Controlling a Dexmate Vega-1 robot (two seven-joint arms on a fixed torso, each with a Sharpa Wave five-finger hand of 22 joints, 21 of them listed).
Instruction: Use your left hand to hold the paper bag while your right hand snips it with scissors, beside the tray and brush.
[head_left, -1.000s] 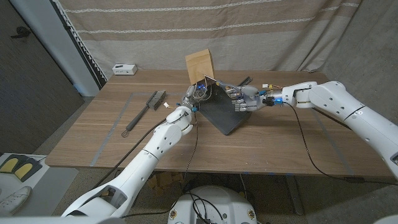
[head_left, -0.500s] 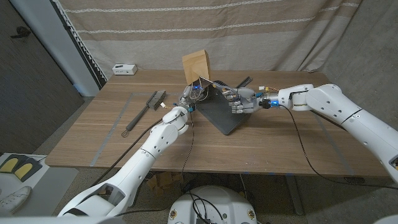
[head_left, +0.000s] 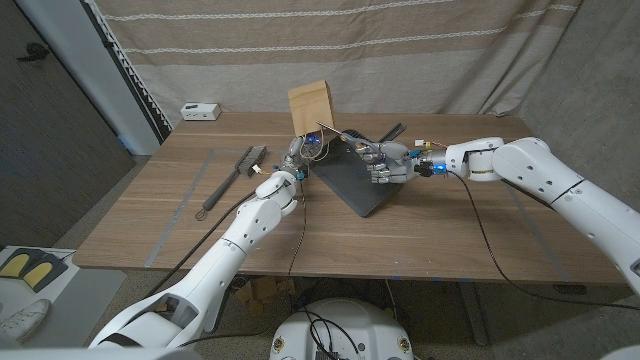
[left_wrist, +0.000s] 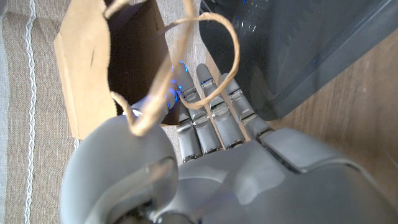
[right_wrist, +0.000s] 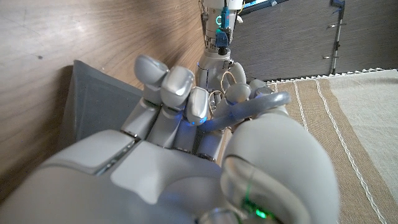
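Since a second ago you have drawn the left hand (head_left: 299, 155) and the bag (head_left: 309, 102) back and away from the tray (head_left: 350, 180); the bag now is a little further from the right hand (head_left: 386, 162) than it did. The right hand has stayed nearly still over the tray. In my judgement this opens the gap between blade and paper, so the snip is not yet under way; you will need to bring the two together again.

Left hand: in the wrist view its fingers (left_wrist: 211, 118) lie extended and close together against the bag's (left_wrist: 106, 68) lower edge, with a twine handle (left_wrist: 205, 56) looping just above them. The head view suggests it is carrying the bag, but whether by handle or wall I cannot tell.

Right hand: its fingers (right_wrist: 177, 87) are curled in tight around a grey handle loop of the scissors (right_wrist: 249, 109). The thin blades (head_left: 335, 130) project from the fingertips toward the bag, just short of it. Whether the blades are parted I cannot tell.

Count:
- One bag, tipped over, its open mouth toward your left hand.
- One pair of scissors, in the right fingers.
- One tray, under the right fingers.
- One brush (head_left: 232, 172), well apart from the left fingers.
- One small white box (head_left: 200, 111), far from both.
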